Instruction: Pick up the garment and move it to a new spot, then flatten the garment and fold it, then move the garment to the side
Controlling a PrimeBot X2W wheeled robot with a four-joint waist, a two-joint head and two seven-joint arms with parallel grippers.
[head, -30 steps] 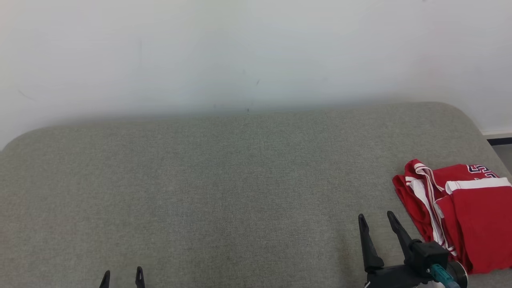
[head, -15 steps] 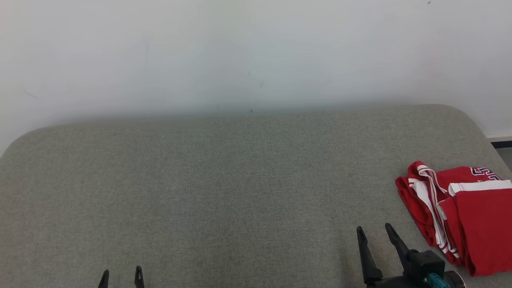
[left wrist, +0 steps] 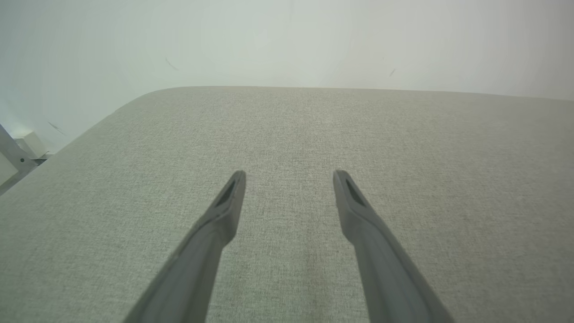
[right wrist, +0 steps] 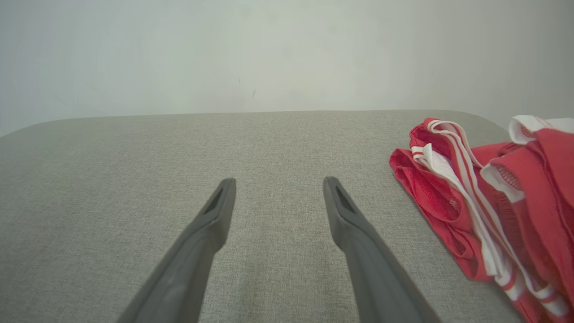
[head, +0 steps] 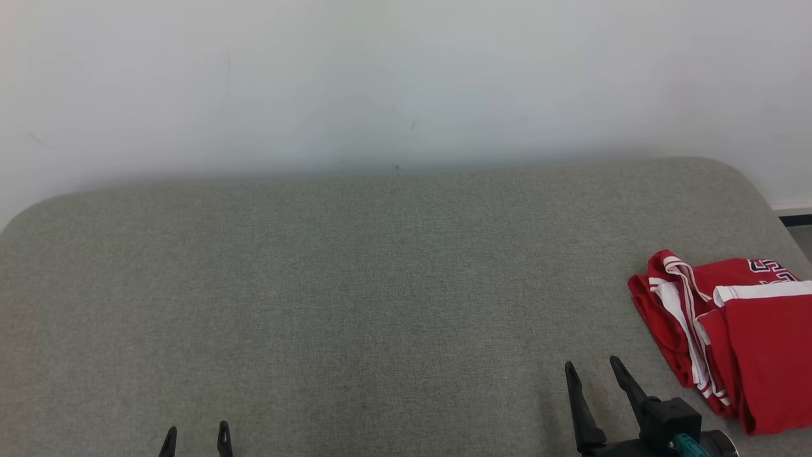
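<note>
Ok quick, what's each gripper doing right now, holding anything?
Left gripper: open, holding nothing.
Right gripper: open, holding nothing; the red garment lies off to its right, not gripped.

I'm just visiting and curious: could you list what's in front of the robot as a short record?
surface: grey fabric top, white wall behind
garment: red with white trim, folded, lying at the surface's right end
left tool: open, empty, over bare fabric
right tool: open, empty, beside the garment, not touching
stage: garment appears folded and set aside
</note>
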